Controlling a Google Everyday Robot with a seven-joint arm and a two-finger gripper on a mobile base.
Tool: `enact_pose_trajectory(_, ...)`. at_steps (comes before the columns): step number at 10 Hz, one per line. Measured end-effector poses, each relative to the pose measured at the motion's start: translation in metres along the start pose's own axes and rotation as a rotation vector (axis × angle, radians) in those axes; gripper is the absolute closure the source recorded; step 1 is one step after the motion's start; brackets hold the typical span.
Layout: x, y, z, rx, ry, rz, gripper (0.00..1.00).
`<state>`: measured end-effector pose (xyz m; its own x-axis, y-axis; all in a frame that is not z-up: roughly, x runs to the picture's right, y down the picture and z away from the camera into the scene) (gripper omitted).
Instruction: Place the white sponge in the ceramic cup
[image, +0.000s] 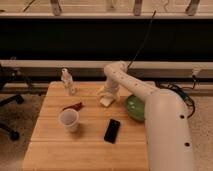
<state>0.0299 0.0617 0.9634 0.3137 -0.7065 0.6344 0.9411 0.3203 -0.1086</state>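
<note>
The white sponge (106, 101) is a small cream-white block on the wooden table (90, 145), at the back middle. My gripper (107, 94) is right over it, at the end of the white arm that reaches in from the right. The ceramic cup (69, 120) stands upright at the left middle of the table, well to the left and in front of the sponge, with its pale inside showing.
A small clear bottle (67, 81) stands at the back left. A small reddish-brown object (73, 106) lies just behind the cup. A black phone (112, 130) lies in the middle front. A wide green bowl (135, 107) sits at the right, by the arm.
</note>
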Motion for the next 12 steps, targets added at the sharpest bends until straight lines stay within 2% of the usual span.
enact_pose_trajectory(1,0.001,-0.01,-0.01,-0.022,-0.007,-0.023,0.2)
enact_pose_trajectory(3,0.0,-0.019,-0.016,-0.072,-0.017,-0.047,0.2)
enact_pose_trajectory(5,0.002,-0.02,-0.005,-0.127,-0.029,-0.058,0.2)
enact_pose_trajectory(8,0.005,-0.014,0.014,-0.185,-0.042,-0.043,0.2)
enact_pose_trajectory(10,0.009,-0.004,0.018,-0.2,-0.045,-0.019,0.2)
enact_pose_trajectory(12,0.01,0.0,0.018,-0.196,-0.053,0.003,0.2)
